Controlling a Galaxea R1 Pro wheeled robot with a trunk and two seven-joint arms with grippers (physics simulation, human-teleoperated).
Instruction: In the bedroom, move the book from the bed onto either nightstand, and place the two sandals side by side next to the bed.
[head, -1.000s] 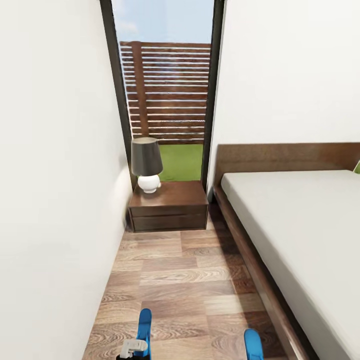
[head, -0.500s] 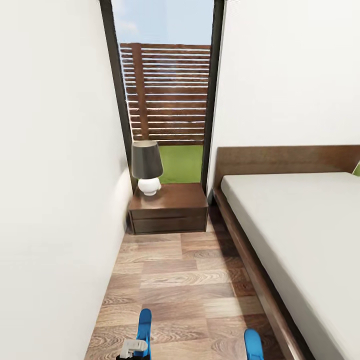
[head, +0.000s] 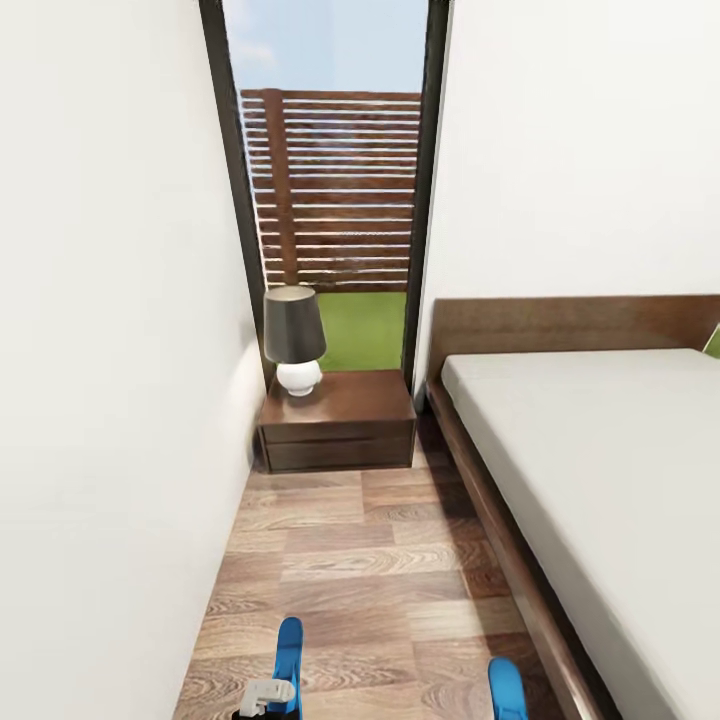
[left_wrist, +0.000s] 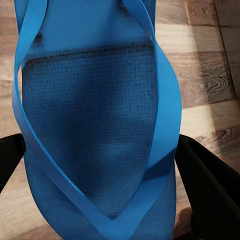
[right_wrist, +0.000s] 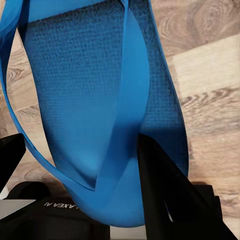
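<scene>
left gripper (left_wrist: 100, 165) clamps one blue sandal (left_wrist: 95, 115) | right gripper (right_wrist: 75, 165) clamps other sandal (right_wrist: 100, 100) | both above floor (head: 380, 560) beside bed (head: 600, 470) | risk: loose hold, sandal slips, lands crooked

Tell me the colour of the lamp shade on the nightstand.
Dark grey, on a white round base; the lamp shows best in the head view, on the nightstand.

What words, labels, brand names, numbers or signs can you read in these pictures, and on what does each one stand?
"AXEA": pale letters on the dark housing in the right wrist view; the marks beside them are too blurred to read.
No text can be read on either sandal, the nightstand, the lamp or the bed.
</scene>
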